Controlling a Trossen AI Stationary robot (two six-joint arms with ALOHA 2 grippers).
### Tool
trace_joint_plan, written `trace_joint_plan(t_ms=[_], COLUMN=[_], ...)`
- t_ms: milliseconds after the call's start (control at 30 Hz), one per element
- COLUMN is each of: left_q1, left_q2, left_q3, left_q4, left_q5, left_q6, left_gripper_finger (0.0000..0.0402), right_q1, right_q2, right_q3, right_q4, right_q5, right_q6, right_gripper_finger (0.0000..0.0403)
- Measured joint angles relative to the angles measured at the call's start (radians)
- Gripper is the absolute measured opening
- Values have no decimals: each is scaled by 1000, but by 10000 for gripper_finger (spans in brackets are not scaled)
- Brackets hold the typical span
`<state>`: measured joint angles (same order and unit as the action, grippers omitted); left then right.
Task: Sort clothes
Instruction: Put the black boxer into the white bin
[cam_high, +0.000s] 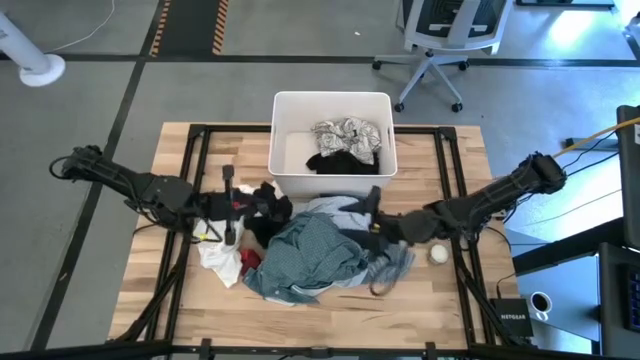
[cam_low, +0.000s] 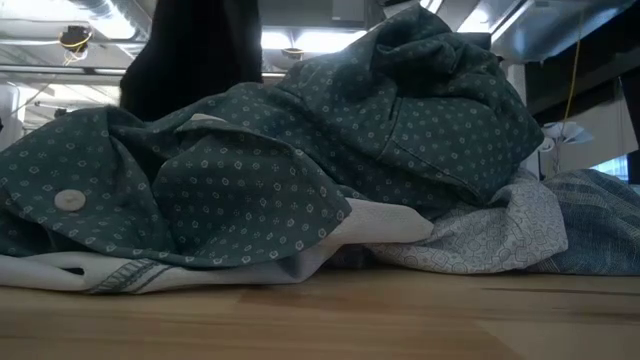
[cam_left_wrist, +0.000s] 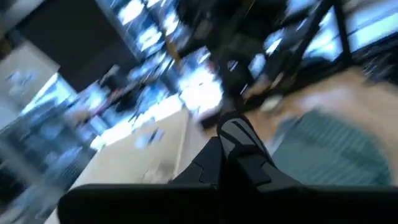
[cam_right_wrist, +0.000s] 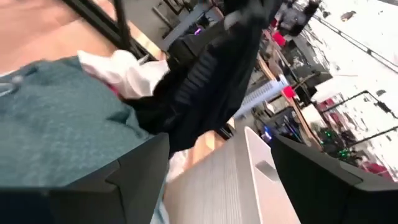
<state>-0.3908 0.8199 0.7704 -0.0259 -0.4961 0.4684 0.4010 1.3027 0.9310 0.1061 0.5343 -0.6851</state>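
A pile of clothes lies on the wooden table: a green dotted shirt (cam_high: 312, 255) on top, a blue-grey striped shirt (cam_high: 340, 210) behind it, and a white piece (cam_high: 218, 262) and a small red one (cam_high: 250, 260) at its left. My left gripper (cam_high: 262, 205) is at the pile's left side, shut on a black piece (cam_high: 272, 212), which also shows in the right wrist view (cam_right_wrist: 205, 81). My right gripper (cam_high: 376, 212) is open and empty over the pile's far right part, close to the white tub (cam_high: 283, 175). My left gripper pinches the black piece by its upper part (cam_right_wrist: 239, 28) between its shut fingers (cam_left_wrist: 239, 137), coming from the table's left. The piece hangs below the fingers, and its lower end (cam_right_wrist: 158, 118) reaches down to the pile. My own gripper hides the exact place of contact.
The white tub at the table's far middle holds a grey-white patterned garment (cam_high: 348, 131) and a black piece (cam_high: 342, 160). A small white ball (cam_high: 438, 254) lies on the table right of the pile. Bare wood shows along the near edge (cam_high: 330, 320).
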Motion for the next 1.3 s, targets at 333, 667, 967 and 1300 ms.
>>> trace_joint_plan(t_ms=[333, 667, 967, 1300], left_q1=[13, 34, 53, 55], left_q2=[72, 146, 188, 188], left_q3=[0, 0, 0, -1], left_q4=[138, 216, 248, 258], left_q5=[120, 194, 202, 192], left_q6=[116, 137, 97, -76], left_gripper_finger=[4, 4, 6, 16], right_q1=[-144, -214, -219, -219], right_q2=[221, 448, 556, 532], right_q3=[0, 168, 349, 352], right_q4=[451, 542, 404, 388], right_q5=[-324, -472, -504, -520], right_q6=[25, 52, 2, -80], right_gripper_finger=[301, 301, 245, 29])
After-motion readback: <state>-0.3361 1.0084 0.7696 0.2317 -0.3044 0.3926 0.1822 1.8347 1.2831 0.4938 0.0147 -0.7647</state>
